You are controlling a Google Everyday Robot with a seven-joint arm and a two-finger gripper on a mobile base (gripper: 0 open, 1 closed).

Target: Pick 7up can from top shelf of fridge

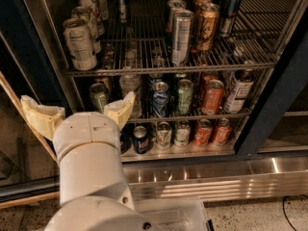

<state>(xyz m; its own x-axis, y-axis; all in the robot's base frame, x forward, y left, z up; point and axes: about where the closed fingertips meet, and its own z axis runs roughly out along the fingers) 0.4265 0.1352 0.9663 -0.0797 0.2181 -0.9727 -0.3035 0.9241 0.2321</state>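
The 7up can (80,45), pale whitish-green with a dark panel of small print, stands at the front left of the top shelf (144,44), with similar cans in a row behind it. The fridge (267,110) has a dark frame and wire racks full of drinks. My gripper (80,113) is low in front of the fridge's left side, level with the middle shelf, well below the 7up can. Its two pale yellow fingers (120,110) are spread wide and hold nothing.
A tall slim silver can (182,36) and a brown can (207,27) stand mid top shelf. A darker green can (98,96), bottles and orange cans fill the lower shelves. The ribbed steel base (216,177) runs below. My arm (89,177) fills the lower left.
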